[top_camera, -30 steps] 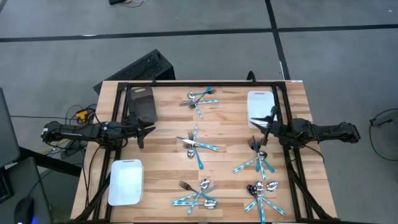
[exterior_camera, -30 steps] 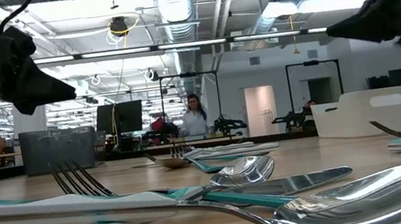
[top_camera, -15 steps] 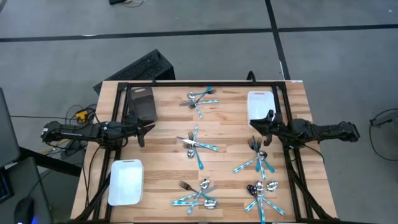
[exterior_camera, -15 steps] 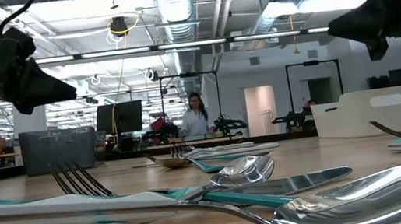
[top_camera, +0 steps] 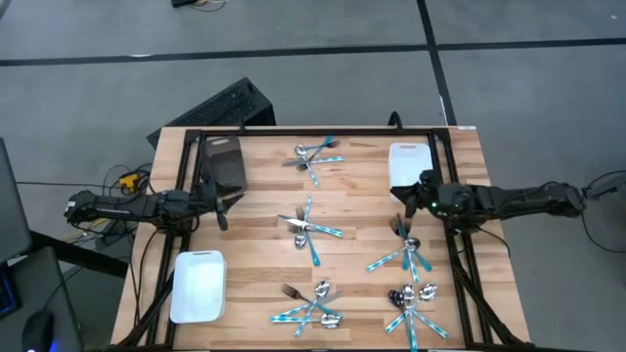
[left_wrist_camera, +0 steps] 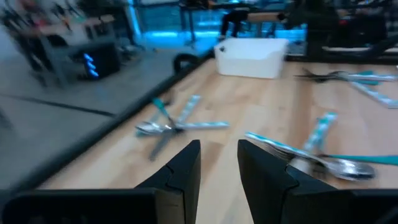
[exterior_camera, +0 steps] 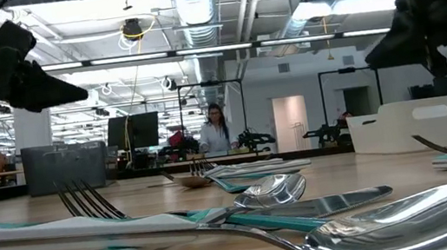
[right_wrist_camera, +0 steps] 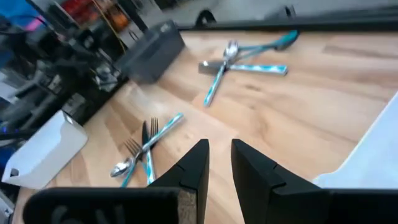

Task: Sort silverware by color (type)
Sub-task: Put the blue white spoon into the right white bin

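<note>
We see the wooden slatted table (top_camera: 264,244) with the silver and teal-handled silverware lying in five loose clusters: one at the far middle (top_camera: 317,156), one at the centre (top_camera: 309,229), one at the near middle (top_camera: 311,305), and two on the right side (top_camera: 407,250) (top_camera: 412,305). None is in a bin. The left gripper (top_camera: 230,200) hangs above the table's left edge, just beside the dark rectangular bin (top_camera: 224,161); its jaws stand narrowly apart and hold nothing. The right gripper (top_camera: 403,196) hangs over the table beside the near end of the white rectangular bin (top_camera: 407,161); its jaws too show a narrow gap, empty. A second white bin (top_camera: 199,286) sits at the near left. In the low view a person (exterior_camera: 218,128) stands in the room behind.
</note>
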